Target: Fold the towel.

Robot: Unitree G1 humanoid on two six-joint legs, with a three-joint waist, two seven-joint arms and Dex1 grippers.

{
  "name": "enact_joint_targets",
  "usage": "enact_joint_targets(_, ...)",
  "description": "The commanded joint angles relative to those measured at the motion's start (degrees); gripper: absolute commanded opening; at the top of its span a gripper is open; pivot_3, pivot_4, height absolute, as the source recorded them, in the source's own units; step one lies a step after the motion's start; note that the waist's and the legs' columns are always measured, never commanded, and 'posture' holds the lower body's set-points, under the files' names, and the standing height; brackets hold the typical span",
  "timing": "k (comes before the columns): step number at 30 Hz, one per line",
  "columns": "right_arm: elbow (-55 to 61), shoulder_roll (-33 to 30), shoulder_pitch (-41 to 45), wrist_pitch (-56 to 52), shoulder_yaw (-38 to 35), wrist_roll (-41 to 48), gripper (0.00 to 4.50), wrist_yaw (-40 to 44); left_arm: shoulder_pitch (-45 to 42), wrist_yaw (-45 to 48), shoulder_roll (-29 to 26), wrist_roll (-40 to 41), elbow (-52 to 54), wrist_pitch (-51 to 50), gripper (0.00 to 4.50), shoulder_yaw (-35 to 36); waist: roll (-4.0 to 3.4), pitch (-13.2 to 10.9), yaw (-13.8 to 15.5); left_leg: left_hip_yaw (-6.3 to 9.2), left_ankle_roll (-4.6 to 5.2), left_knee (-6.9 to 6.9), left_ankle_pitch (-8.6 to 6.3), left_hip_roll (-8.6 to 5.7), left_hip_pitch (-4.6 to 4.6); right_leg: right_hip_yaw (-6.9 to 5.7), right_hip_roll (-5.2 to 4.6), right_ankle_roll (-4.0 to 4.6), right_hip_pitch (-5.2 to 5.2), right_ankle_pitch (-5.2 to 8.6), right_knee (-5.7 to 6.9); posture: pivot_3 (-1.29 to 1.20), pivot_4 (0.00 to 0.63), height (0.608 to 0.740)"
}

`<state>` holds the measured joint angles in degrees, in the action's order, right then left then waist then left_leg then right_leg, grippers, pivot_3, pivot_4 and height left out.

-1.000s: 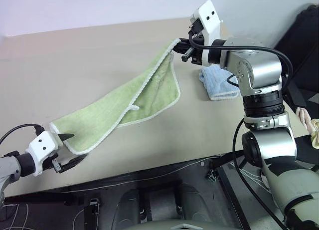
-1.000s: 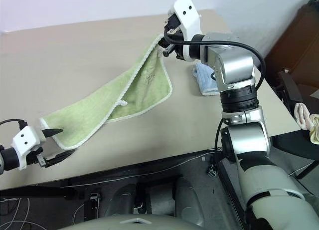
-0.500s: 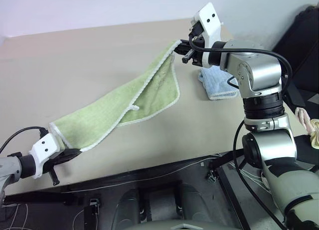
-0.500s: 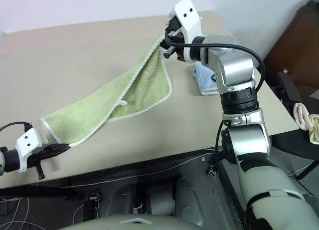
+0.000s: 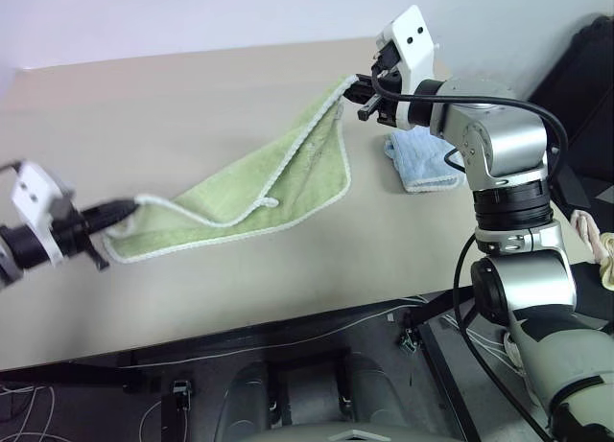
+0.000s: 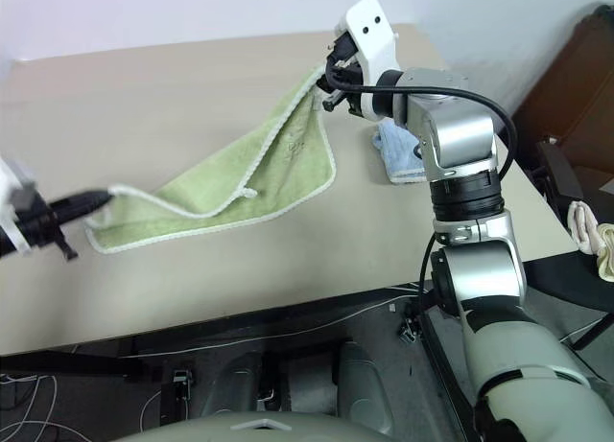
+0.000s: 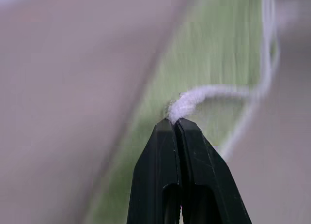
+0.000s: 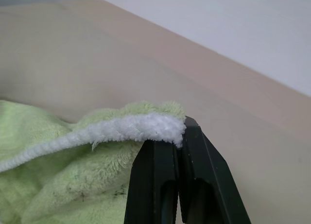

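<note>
The green towel (image 5: 259,188) hangs stretched between the two pincers above the tan worktop (image 5: 192,97), its long body sagging so that the lower fold rests on the worktop near the middle. A white stitched edge runs around it, and a small white loop (image 5: 272,202) sits on the edge of the upper layer.

The left pincer (image 5: 123,209) is clamped tight on the near corner of the towel; in the left wrist view its two black fingers (image 7: 160,175) are pressed together with the white edging pinched at their tips. That corner is raised off the worktop.

The right pincer (image 5: 366,90) is likewise closed, gripping the far corner of the towel; the right wrist view shows its fingers (image 8: 155,180) shut on the thick white edge with green cloth falling away below. This corner is held higher than the other, well above the worktop.

A smaller blue towel (image 5: 419,164) lies folded on the worktop just beside the right arm, apart from the green one. At the far right edge a pale cloth (image 5: 597,245) lies off the worktop.
</note>
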<state>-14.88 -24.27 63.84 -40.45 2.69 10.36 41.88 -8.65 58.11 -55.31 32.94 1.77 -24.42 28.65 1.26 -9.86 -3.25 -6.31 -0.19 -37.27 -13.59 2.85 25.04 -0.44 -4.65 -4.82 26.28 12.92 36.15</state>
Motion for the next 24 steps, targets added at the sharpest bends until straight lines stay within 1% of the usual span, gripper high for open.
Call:
enact_joint_targets(1, -2.59, -2.00, 4.05, 3.06, -3.29, 0.29, 0.00, -1.29, -7.10, 0.00, -3.25, 1.33, -6.73, -0.88, 0.03, 2.22, -0.01, -0.01, -0.10, -0.01, 0.00, 0.00, 0.00, -0.01, 0.00, 0.00, 0.01, -0.01, 0.01, 0.00, 0.01, 0.00, 0.150, 0.740)
enact_joint_targets(5, -8.73, -2.57, 7.26, 6.77, -4.17, -0.60, 0.00, -3.36, -19.25, 0.53, -4.91, -3.80, -22.00, 5.56, 0.03, -2.26, -0.02, -0.01, -0.29, -0.03, -0.01, 0.01, 0.02, -0.02, -0.03, 0.00, 0.08, -0.02, 0.03, 0.00, 0.04, 0.00, 0.150, 0.740)
enact_joint_targets(7, -13.38, -2.47, 9.89, 9.18, -5.39, -0.69, 0.00, -5.05, -28.81, -1.01, -4.61, -7.30, -32.53, 9.83, 0.03, -5.01, 0.01, -0.03, -0.29, -0.03, -0.02, 0.01, 0.03, -0.02, -0.04, -0.01, 0.10, -0.03, 0.01, 0.00, 0.05, 0.00, 0.150, 0.740)
enact_joint_targets(10, -23.84, -3.23, 14.76, 14.97, -6.27, -2.61, 0.00, -8.99, -44.17, -4.10, -3.96, -13.78, -50.16, 18.43, 0.03, -9.51, 0.10, -0.06, -0.26, 0.00, -0.05, -0.09, 0.05, -0.02, 0.02, -0.05, 0.13, -0.10, 0.00, -0.04, 0.06, 0.00, 0.150, 0.740)
enact_joint_targets(11, -27.30, -3.82, 16.34, 16.85, -6.54, -3.06, 0.00, -9.88, -49.31, -6.39, -3.72, -16.07, -55.83, 21.36, 0.03, -10.80, 0.10, -0.06, -0.20, -0.01, -0.04, -0.10, 0.05, -0.03, 0.07, -0.05, 0.12, -0.13, 0.02, -0.06, 0.02, 0.00, 0.150, 0.740)
enact_joint_targets(13, -31.85, -4.52, 18.35, 19.45, -6.72, -3.55, 0.00, -10.34, -55.76, -9.05, -3.50, -19.04, -63.43, 25.61, 0.03, -12.43, 0.11, -0.07, -0.12, -0.01, -0.03, -0.14, 0.04, -0.05, 0.16, -0.06, 0.11, -0.17, 0.05, -0.08, -0.04, 0.00, 0.150, 0.740)
enact_joint_targets(15, -33.40, -5.49, 18.52, 20.85, -6.07, -3.99, 0.00, -8.47, -60.30, -11.21, -3.39, -21.64, -68.63, 28.75, 0.03, -13.88, 0.11, -0.07, -0.05, -0.02, -0.02, -0.11, 0.04, -0.05, 0.22, -0.05, 0.10, -0.20, 0.06, -0.08, -0.01, 0.00, 0.150, 0.740)
enact_joint_targets(18, -29.89, -6.89, 15.49, 20.38, -5.10, -3.56, 0.00, -4.13, -63.69, -12.57, -3.20, -24.40, -72.92, 31.34, 0.03, -15.44, 0.10, -0.07, -0.17, -0.07, -0.01, -0.07, 0.03, -0.05, 0.33, -0.05, 0.10, -0.29, 0.16, -0.03, -0.05, 0.00, 0.150, 0.740)
enact_joint_targets(20, -21.84, -8.68, 9.81, 18.19, -3.82, -2.48, 0.00, 0.93, -64.38, -11.34, -3.14, -25.06, -74.14, 32.10, 0.03, -15.76, 0.12, -0.07, -0.03, -0.05, -0.01, -0.03, 0.03, -0.05, 0.34, -0.06, 0.10, -0.38, 0.17, 0.02, -0.06, 0.00, 0.150, 0.740)
enact_joint_targets(22, -11.26, -11.16, 2.33, 13.64, -3.26, -0.49, 0.00, 5.29, -63.45, -7.72, -3.42, -25.35, -74.62, 31.66, 0.03, -16.06, 0.13, -0.08, 0.19, -0.03, -0.01, -0.03, 0.03, -0.04, 0.37, -0.07, 0.09, -0.43, 0.16, 0.06, -0.07, 0.00, 0.150, 0.740)
enact_joint_targets(24, -3.69, -12.93, -2.71, 10.17, -3.26, 0.80, 0.00, 7.37, -62.27, -4.87, -3.88, -25.65, -74.75, 31.40, 0.03, -16.11, 0.12, -0.08, 0.50, -0.03, -0.01, -0.06, 0.02, -0.06, 0.40, -0.07, 0.08, -0.46, 0.17, 0.08, -0.08, 0.00, 0.150, 0.740)
